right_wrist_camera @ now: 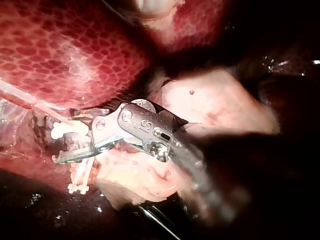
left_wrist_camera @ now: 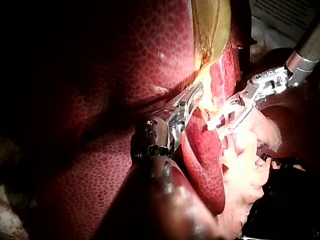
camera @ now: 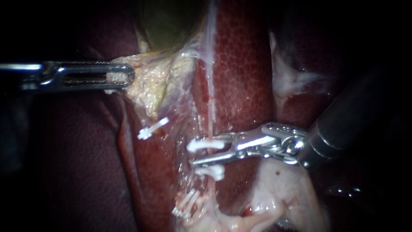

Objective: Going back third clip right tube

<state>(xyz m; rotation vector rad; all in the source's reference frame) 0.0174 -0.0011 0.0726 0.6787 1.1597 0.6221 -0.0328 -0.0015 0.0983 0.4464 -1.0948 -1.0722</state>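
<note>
My right instrument [camera: 194, 154] comes in from the right, its jaws open around the thin pale right tube [camera: 211, 107]. A white clip [camera: 206, 145] sits across the tube by the upper jaw, and a second white clip [camera: 213, 172] lies just below the lower jaw. In the right wrist view the right instrument [right_wrist_camera: 59, 146] shows the same gap, with a clip [right_wrist_camera: 64, 131] at its upper jaw. My left instrument [camera: 128, 77] is shut on pale fatty tissue [camera: 150, 81] below the gallbladder [camera: 171, 21], holding it leftward. The left wrist view shows that grip [left_wrist_camera: 192, 97].
Another white clip [camera: 152, 128] sits on a strand to the left of the right tube. More clips [camera: 186, 205] lie low on the tissue. The red liver [camera: 244, 64] fills the background, and pale tissue [camera: 279, 193] lies under the right instrument's shaft.
</note>
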